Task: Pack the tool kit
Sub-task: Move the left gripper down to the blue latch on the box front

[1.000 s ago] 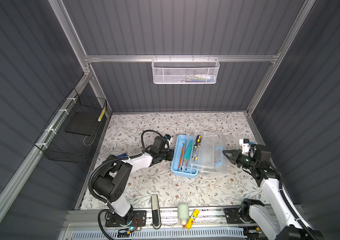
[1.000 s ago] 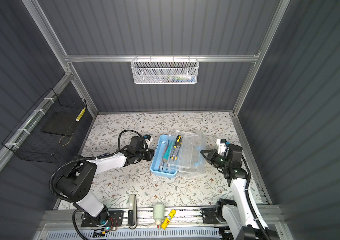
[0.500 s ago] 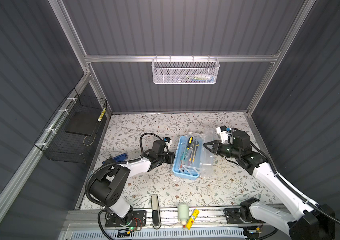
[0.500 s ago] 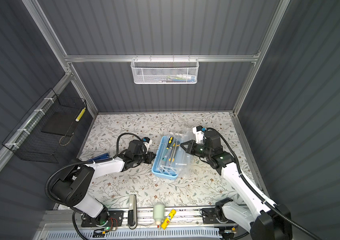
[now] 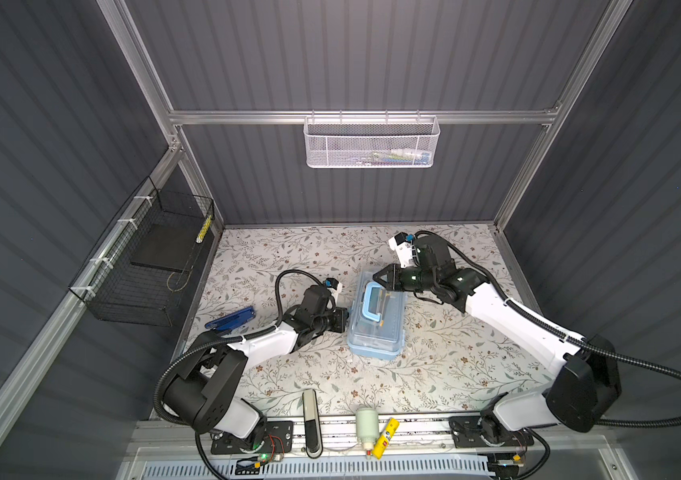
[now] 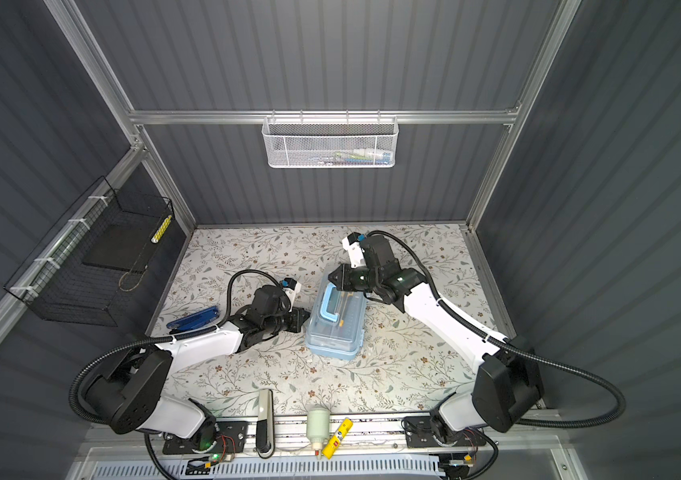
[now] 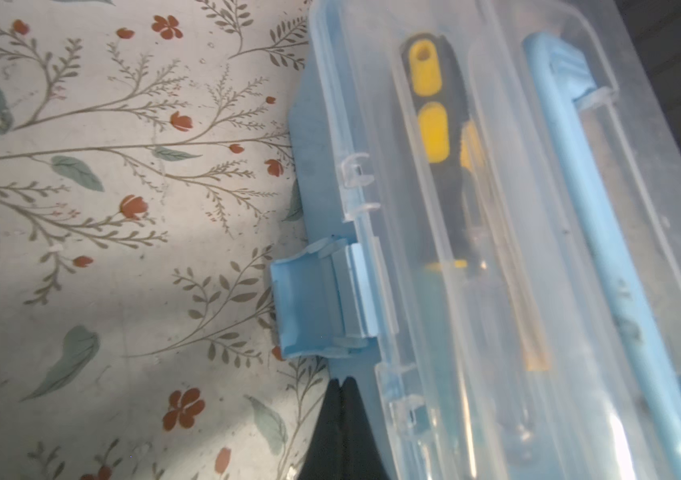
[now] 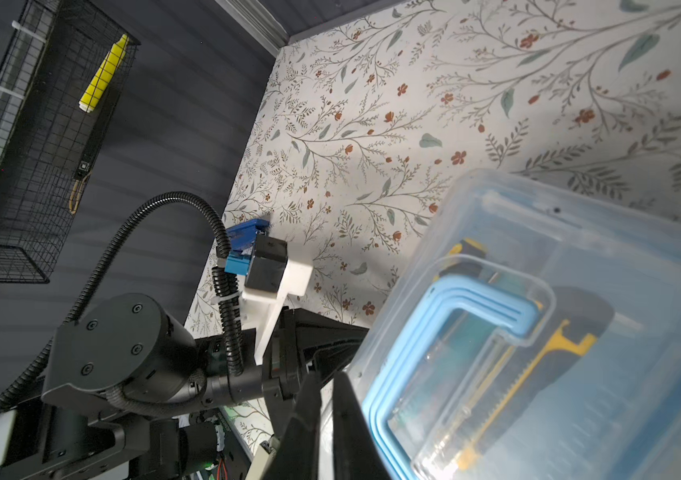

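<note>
The light-blue plastic tool kit (image 5: pixel 376 332), clear lid down, holds a yellow-black screwdriver (image 7: pixel 434 124). My left gripper (image 7: pixel 343 382) sits pressed together beside its latch (image 7: pixel 309 303); my right gripper (image 8: pixel 326 386) sits barely apart at its lid edge.

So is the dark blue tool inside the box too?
No, the dark blue tool lies on the flowery table, outside the closed tool kit.

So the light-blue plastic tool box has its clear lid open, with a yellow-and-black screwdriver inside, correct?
Not quite: the clear lid is down over the light-blue plastic tool box, as the left wrist view shows. The yellow-and-black screwdriver is inside.
</note>
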Robot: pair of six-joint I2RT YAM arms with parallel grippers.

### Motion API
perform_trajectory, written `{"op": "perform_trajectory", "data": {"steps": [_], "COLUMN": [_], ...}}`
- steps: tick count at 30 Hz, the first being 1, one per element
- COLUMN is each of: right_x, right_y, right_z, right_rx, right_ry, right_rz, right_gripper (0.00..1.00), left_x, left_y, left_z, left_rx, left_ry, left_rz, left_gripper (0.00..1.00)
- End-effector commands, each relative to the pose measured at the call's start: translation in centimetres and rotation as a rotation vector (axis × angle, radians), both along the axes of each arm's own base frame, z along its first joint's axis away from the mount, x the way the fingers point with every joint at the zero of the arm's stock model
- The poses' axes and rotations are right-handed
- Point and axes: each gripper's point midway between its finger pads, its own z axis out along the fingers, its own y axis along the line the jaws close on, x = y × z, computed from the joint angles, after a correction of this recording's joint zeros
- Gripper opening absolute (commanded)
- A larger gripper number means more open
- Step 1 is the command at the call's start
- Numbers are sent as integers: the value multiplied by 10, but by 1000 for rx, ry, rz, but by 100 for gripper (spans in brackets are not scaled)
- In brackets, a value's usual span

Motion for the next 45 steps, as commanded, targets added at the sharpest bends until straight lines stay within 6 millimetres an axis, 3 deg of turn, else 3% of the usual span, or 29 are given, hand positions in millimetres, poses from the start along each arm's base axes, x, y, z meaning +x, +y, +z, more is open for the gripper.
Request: {"op": "perform_trajectory", "data": {"steps": [1, 6, 10, 13, 18, 23, 26, 33, 40, 45], "right_x": [4, -2, -22, -42, -79, -95, -88, -42, 4, 28], "right_y": [-3, -39, -72, -98, -121, -130, -127, -116, -98, -86], "right_z": [25, 18, -2, -21, -50, -66, -72, -73, -85, -93], "right_rx": [-22, -115, -113, -106, -63, -52, -49, -44, -74, -94], "right_ry": [-75, -91, -46, -19, 1, -8, -10, -25, 2, 21], "right_rz": [-7, -111, -179, -239, -281, -267, -248, -192, -137, -91], "right_gripper": [20, 36, 50, 54, 56, 66, 72, 81, 83, 82], "left_x": [-1, -9, -22, -35, -54, -56, -50, -36, -37, -56], "left_y": [21, 23, 11, 10, 5, 4, 13, 9, -18, -40], "left_z": [-5, -13, -18, -21, -24, -29, -32, -20, -9, -11], "left_rx": [91, 95, 38, 42, 60, 96, 152, 186, 132, 130], "left_ry": [-8, 26, 44, 38, -10, -35, -57, -121, -132, -120], "left_rz": [65, 50, 8, -1, -19, -8, 29, 22, -80, -142], "left_gripper": [0, 0, 0, 0, 0, 0, 0, 0, 0, 0]}}
